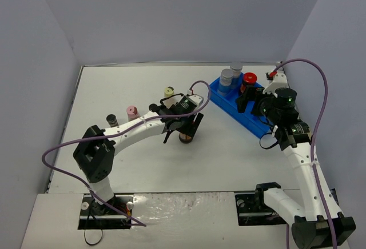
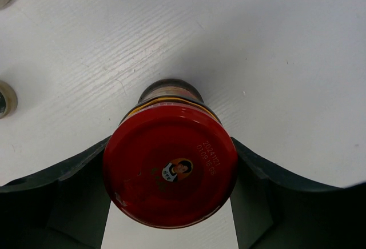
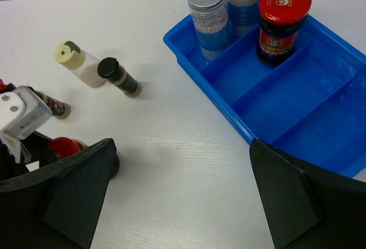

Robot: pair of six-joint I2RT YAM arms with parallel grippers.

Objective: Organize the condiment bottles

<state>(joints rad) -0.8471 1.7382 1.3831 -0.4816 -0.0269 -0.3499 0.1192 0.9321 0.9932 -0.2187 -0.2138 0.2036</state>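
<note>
Left wrist | red-lidded jar point(image 2: 170, 166) | lid covers body (label barely visible)

Glossy lid on the red-lidded jar point(image 2: 170, 172); smooth plastic tray point(image 3: 297, 97).

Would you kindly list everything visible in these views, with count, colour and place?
tray: one, blue, divided, right side of the table.
grey-capped jars: two, blue labels, tray's end compartment.
red-lidded jar in the tray: one, dark, next compartment along.
red-lidded jar on the table: one, dark, mid-table.
cream-lidded jar: one, on the table, far side.
pink-lidded jar: one, on the table, left.
dark-capped jars: three, tiny, spread over the table's left half.
table: one, white.
left tool: black, shut on the red-lidded jar on the table.
right tool: black, open, empty, by the tray.
</note>
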